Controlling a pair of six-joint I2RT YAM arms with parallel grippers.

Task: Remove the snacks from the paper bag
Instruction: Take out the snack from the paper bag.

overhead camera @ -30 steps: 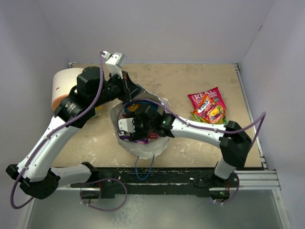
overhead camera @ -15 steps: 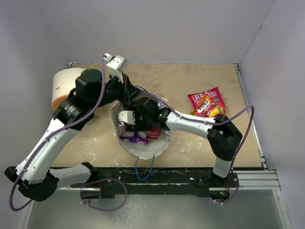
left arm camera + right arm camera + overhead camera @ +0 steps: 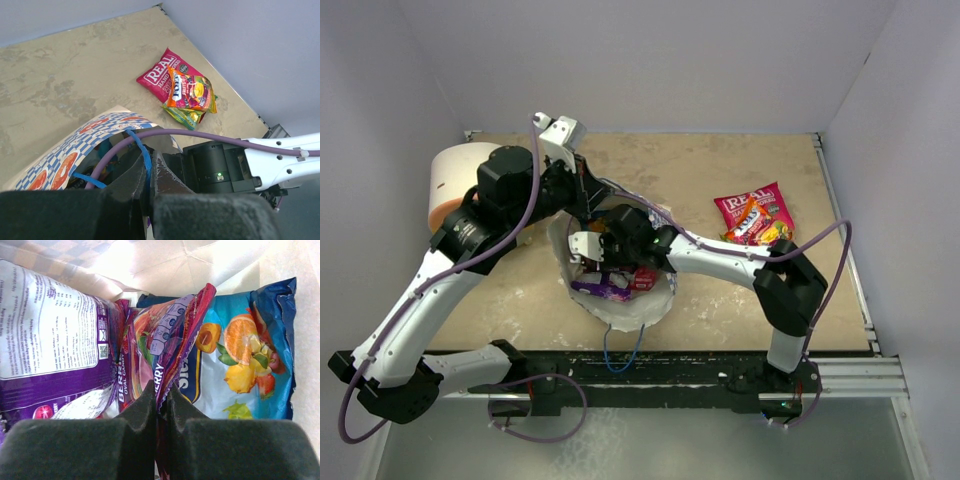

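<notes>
The blue-and-white checkered paper bag (image 3: pixel 620 305) lies open mid-table, its cream inside (image 3: pixel 165 265) lit. My left gripper (image 3: pixel 148 156) is shut on the bag's blue cord handle (image 3: pixel 142 145) at the far rim. My right gripper (image 3: pixel 162 388) is inside the bag, shut on the crimped edge of a purple-red berry candy packet (image 3: pixel 150 340). A blue fruit packet (image 3: pixel 240 350) lies to its right and a purple packet with a white label (image 3: pixel 50 335) to its left. Outside, a pink-red REAL packet (image 3: pixel 750 205) lies under an orange one (image 3: pixel 757 228).
A white-and-orange cylinder (image 3: pixel 448 180) stands at the far left behind my left arm. A yellow-green packet (image 3: pixel 187 116) peeks from under the orange one at the right. The table's metal rail (image 3: pixel 860 375) runs along the near edge.
My right gripper pushed a little deeper into the bag and closed on the berry packet's edge. The left gripper kept its hold on the handle.
</notes>
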